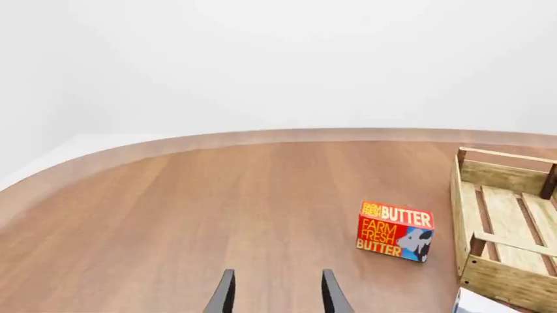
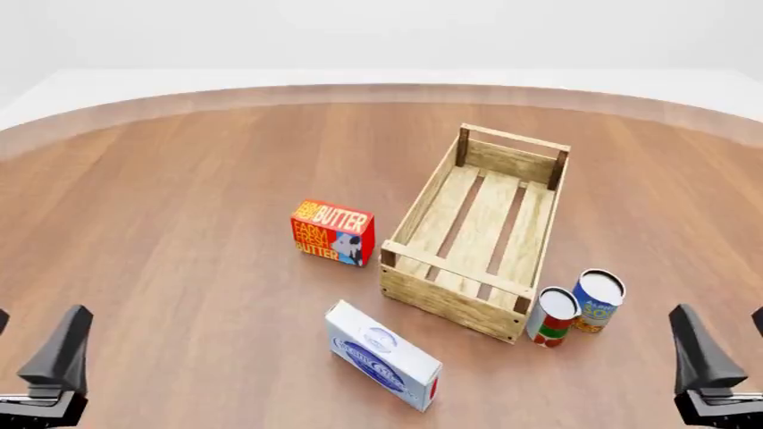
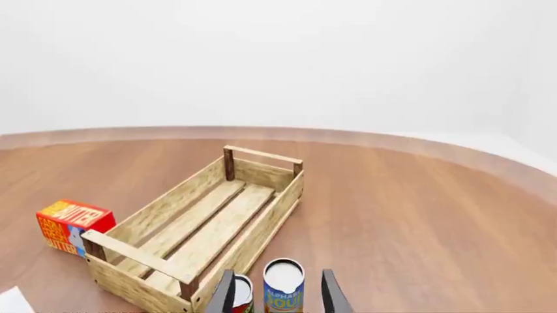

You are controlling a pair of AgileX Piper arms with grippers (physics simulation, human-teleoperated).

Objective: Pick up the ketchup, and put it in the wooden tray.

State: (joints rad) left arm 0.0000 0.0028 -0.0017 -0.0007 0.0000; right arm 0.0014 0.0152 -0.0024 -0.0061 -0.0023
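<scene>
since no ketchup shows in the left wrist view, only the butter box (image 1: 395, 231) past the spread left pincer (image 1: 274, 293), search first. front view: wooden tray (image 2: 412, 214) at 1 o'clock, empty. right wrist view: right pincer (image 3: 276, 293) spread over two cans (image 3: 284, 285).

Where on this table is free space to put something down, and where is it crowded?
Free: the brown wooden table left of the red butter box, and the far strip beyond the light-wood slatted tray, itself empty. Crowded: the near side, with the white-blue flat box, red-white can and blue can.
</scene>
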